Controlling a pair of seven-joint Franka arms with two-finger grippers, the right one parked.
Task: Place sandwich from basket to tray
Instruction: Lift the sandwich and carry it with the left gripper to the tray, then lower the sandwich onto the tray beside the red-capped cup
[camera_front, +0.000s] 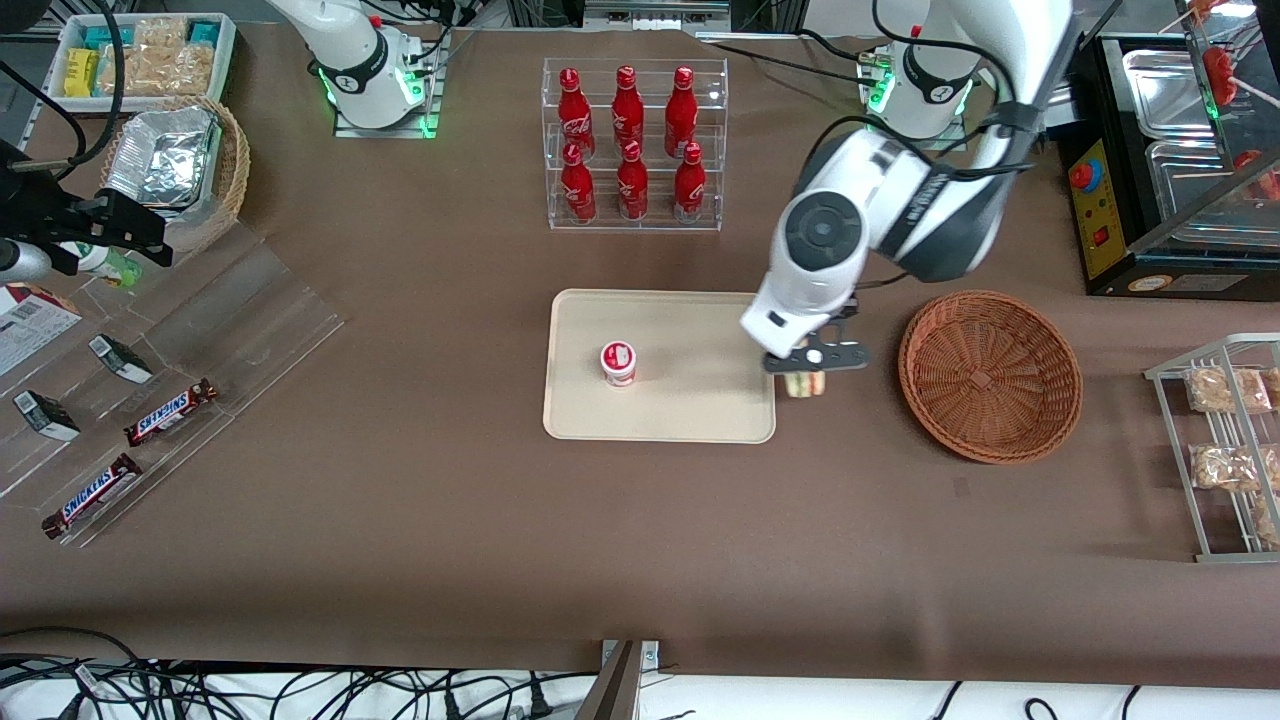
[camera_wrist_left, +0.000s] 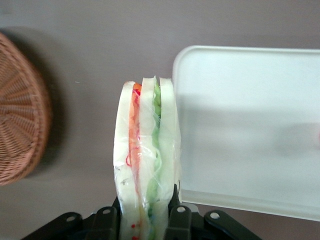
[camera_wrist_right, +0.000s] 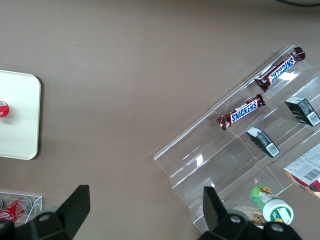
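The gripper (camera_wrist_left: 147, 220) is holding the sandwich (camera_wrist_left: 146, 160) up over the brown table (camera_wrist_left: 100, 45).

The two black fingers (camera_wrist_left: 177, 220) are squeezing the wrapped sandwich from both sides at its lower end. The sandwich is standing on its edge, so its layers are showing: white bread, an orange and red strip, more white bread, then a green strip. The clear wrap is shining a little. The pale tray (camera_wrist_left: 250, 130) is lying just beside the sandwich, and the sandwich may be hanging right at the tray's rim, though that is hard to tell. The brown woven basket (camera_wrist_left: 20, 125) is sitting apart from the sandwich, with bare table showing between them.
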